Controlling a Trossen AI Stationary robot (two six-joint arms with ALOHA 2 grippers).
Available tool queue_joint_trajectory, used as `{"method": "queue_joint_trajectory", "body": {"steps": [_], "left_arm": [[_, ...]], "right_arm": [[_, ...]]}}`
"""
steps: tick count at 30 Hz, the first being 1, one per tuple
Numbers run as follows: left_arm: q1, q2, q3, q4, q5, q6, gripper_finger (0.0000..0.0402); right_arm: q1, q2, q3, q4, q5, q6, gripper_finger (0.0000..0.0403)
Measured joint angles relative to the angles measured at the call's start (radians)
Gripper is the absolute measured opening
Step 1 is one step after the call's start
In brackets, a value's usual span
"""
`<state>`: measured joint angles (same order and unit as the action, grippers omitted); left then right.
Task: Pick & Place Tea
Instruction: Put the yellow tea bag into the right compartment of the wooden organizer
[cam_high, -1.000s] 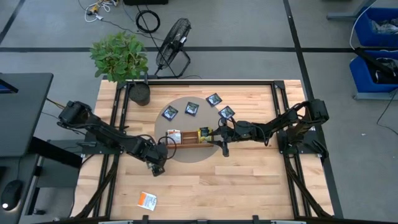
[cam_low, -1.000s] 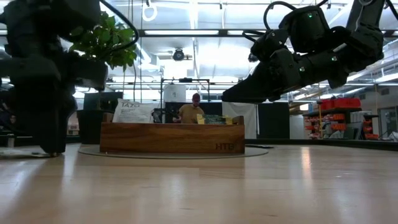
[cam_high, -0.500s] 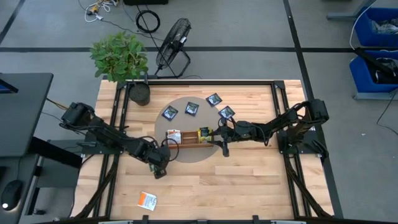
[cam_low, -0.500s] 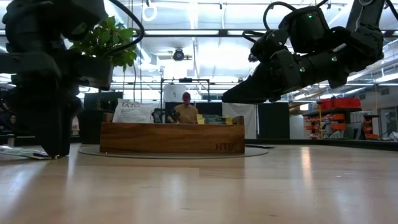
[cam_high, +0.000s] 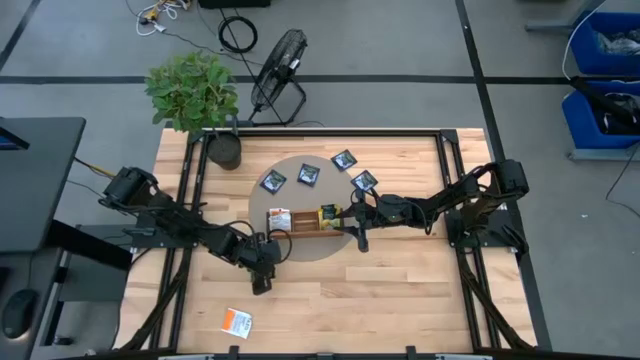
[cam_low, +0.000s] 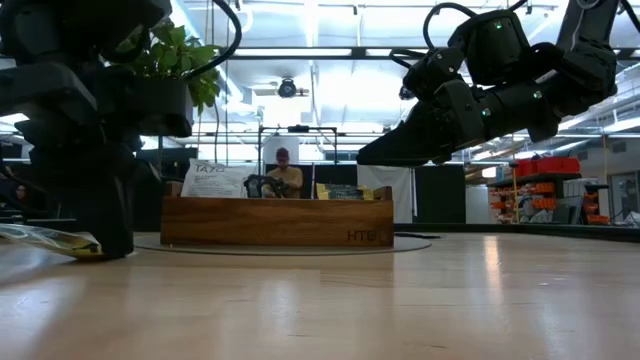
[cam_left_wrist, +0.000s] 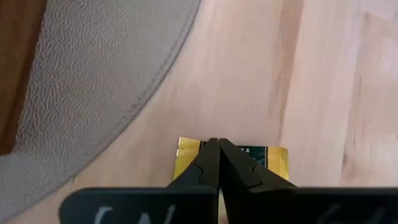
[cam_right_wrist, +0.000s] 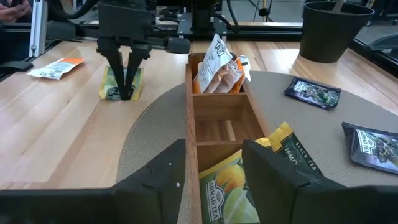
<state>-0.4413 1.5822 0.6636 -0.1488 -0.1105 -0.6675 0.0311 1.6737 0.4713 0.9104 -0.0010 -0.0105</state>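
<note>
Tea sachet, a yellow one (cam_left_wrist: 231, 155), lies flat on the bare wood table (cam_high: 400, 290) just off the edge of the round grey mat (cam_high: 300, 172), and the left gripper (cam_left_wrist: 219, 163) is pinched shut on it, fingertips together. Right gripper (cam_right_wrist: 214, 163) hovers over the yellow end of the wooden tray (cam_right_wrist: 219, 115), fingers apart, holding nothing. Navy sachets (cam_high: 306, 175) sit on the mat, and an orange one (cam_high: 237, 321) lies near the table's front edge.
</note>
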Motion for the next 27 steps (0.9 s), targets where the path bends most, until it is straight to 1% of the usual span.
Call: {"method": "queue_joint_trajectory", "body": {"steps": [7, 11, 16, 18, 21, 25, 27], "left_arm": [[0.007, 0.000, 0.001, 0.024, -0.027, 0.000, 0.0012], [-0.016, 0.000, 0.042, 0.018, -0.051, 0.076, 0.0004], [-0.023, -0.001, 0.098, 0.015, -0.062, 0.127, 0.0002], [-0.023, -0.002, 0.112, 0.015, -0.089, 0.136, 0.0002], [-0.018, -0.002, 0.133, 0.013, -0.160, 0.178, 0.0002], [-0.009, -0.003, 0.174, 0.017, -0.225, 0.236, 0.0001], [-0.008, -0.003, 0.189, 0.019, -0.237, 0.263, 0.0001]], "right_arm": [[0.000, 0.000, 0.000, 0.000, 0.000, 0.003, 0.0166], [0.000, 0.000, 0.000, 0.000, 0.000, 0.003, 0.0166], [0.000, 0.000, 0.000, 0.001, 0.000, 0.003, 0.0166], [0.000, 0.000, 0.000, 0.001, 0.000, 0.003, 0.0166], [0.000, 0.000, 0.000, 0.006, -0.020, 0.015, 0.0166], [0.000, -0.003, 0.000, 0.016, -0.086, 0.074, 0.0166], [0.000, -0.022, 0.000, 0.018, -0.116, 0.121, 0.0166]]}}
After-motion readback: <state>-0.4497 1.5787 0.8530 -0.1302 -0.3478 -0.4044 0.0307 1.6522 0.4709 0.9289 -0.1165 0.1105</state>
